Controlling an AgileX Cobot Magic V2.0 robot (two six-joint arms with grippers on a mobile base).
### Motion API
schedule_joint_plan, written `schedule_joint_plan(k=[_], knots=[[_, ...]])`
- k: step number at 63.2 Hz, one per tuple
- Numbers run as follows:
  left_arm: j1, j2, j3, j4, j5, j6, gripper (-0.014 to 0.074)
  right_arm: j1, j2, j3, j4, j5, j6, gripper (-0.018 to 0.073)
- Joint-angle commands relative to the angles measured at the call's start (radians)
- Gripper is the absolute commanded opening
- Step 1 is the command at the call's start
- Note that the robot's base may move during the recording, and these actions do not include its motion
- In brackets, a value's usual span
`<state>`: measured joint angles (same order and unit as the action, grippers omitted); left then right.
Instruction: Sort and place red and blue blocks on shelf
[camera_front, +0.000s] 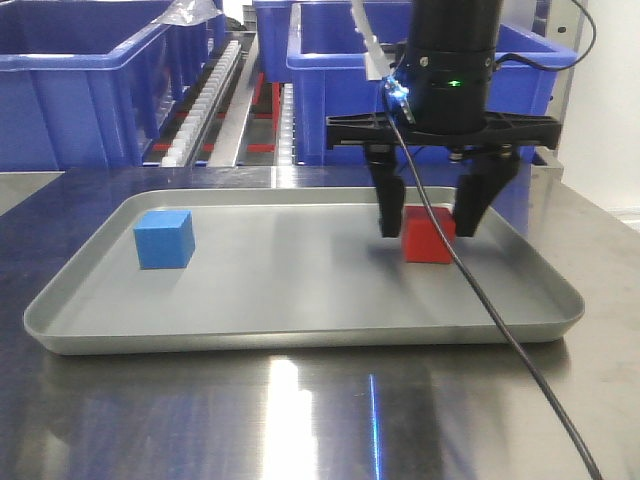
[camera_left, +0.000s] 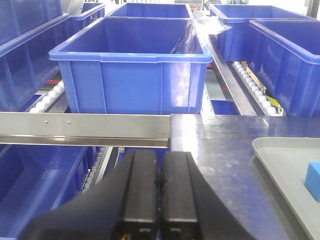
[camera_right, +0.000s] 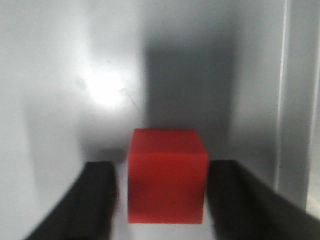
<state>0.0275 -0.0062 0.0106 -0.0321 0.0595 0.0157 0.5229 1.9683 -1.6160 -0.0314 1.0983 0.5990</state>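
Right end effector (camera_front: 428, 228) open, its 2 fingers (camera_front: 388, 215) straddling the red block (camera_front: 436, 243) on the grey tray (camera_front: 300, 335), gaps visible at both sides. Blue block (camera_front: 165, 240) rests well apart on the same tray. Left end effector (camera_left: 160, 200) closed, empty.

2 small matte cubes sit flat and well apart on the tray (camera_front: 300, 335): the blue block (camera_front: 164, 240) near its left edge, the red block (camera_front: 422, 245) toward its far right corner. Beyond the far edge, the shelf (camera_front: 200, 110) slopes with white roller tracks
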Motion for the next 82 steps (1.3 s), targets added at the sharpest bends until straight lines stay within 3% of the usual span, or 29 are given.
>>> schedule_joint_plan(k=[1, 6, 24, 41, 50, 57, 62, 67, 82], knots=[[0.001, -0.019, 0.025, 0.0, -0.08, -0.006, 0.0123, -0.006, -0.057, -0.023, -0.01, -0.018, -0.009, 0.0307], [0.001, -0.019, 0.025, 0.0, -0.08, -0.006, 0.0123, -0.006, -0.057, -0.023, -0.011, -0.015, -0.009, 0.0268], [0.001, -0.019, 0.025, 0.0, -0.08, -0.006, 0.0123, -0.009, -0.1, -0.023, -0.017, -0.014, -0.033, 0.0268], [0.001, -0.019, 0.025, 0.0, -0.08, -0.006, 0.0123, -0.062, -0.238, 0.015, -0.002, -0.121, -0.393, 0.0268], [0.001, -0.019, 0.025, 0.0, -0.08, -0.006, 0.0123, -0.139, -0.359, 0.148, 0.047, -0.271, -0.498, 0.0268], [0.001, -0.019, 0.025, 0.0, -0.08, -0.006, 0.0123, -0.215, -0.48, 0.306, 0.079, -0.392, -0.512, 0.0256], [0.001, -0.019, 0.025, 0.0, -0.08, -0.006, 0.0123, -0.286, -0.572, 0.423, 0.091, -0.461, -0.512, 0.0181], [0.001, -0.019, 0.025, 0.0, -0.08, -0.006, 0.0123, -0.367, -0.69, 0.539, 0.091, -0.516, -0.512, 0.0038], [0.001, -0.019, 0.025, 0.0, -0.08, -0.006, 0.0123, -0.552, -0.97, 0.786, 0.091, -0.681, -0.512, 0.0057]])
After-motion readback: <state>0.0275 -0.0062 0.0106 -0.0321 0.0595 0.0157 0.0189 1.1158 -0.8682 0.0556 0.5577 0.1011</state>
